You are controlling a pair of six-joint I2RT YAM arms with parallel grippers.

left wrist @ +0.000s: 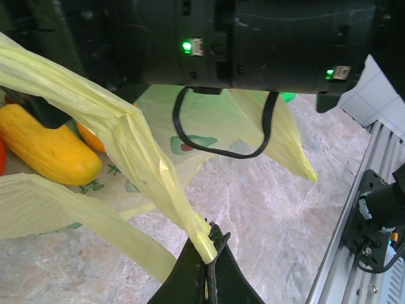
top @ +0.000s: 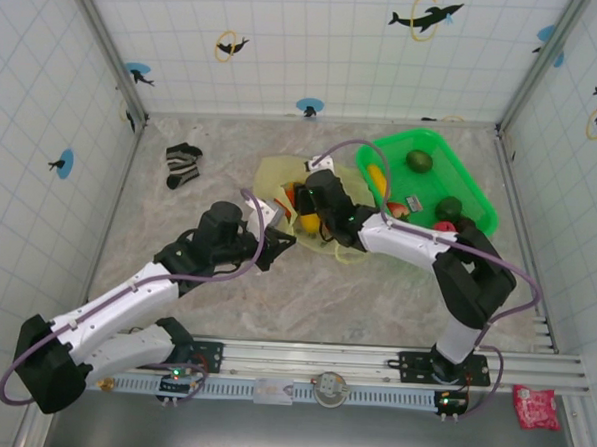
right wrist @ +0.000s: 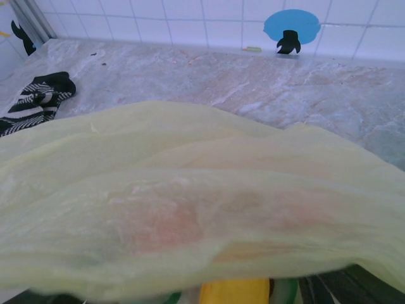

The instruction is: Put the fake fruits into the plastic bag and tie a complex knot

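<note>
The pale-yellow plastic bag [top: 274, 174] lies at the table's middle, its mouth toward the arms. My left gripper [top: 280, 244] is shut on a stretched bag handle [left wrist: 152, 171], pinched at the fingertips [left wrist: 209, 250]. Inside the bag lie a yellow fruit [left wrist: 47, 149] and an orange one [left wrist: 95, 140]. My right gripper [top: 314, 212] hovers at the bag's mouth, its jaws hidden by the bag film [right wrist: 190, 209]. A yellow fruit [right wrist: 234, 292] peeks out under the film. More fake fruits sit in the green basket [top: 480, 198]: dark green ones [top: 418, 161], a yellow one [top: 379, 180]. The knot is out of view.
A striped sock [top: 182, 164] lies at the back left of the table. The basket stands at the back right against the tiled wall. The right arm [left wrist: 253, 44] passes close beside the left gripper. A red packet [top: 535, 407] lies beyond the rail at the near right.
</note>
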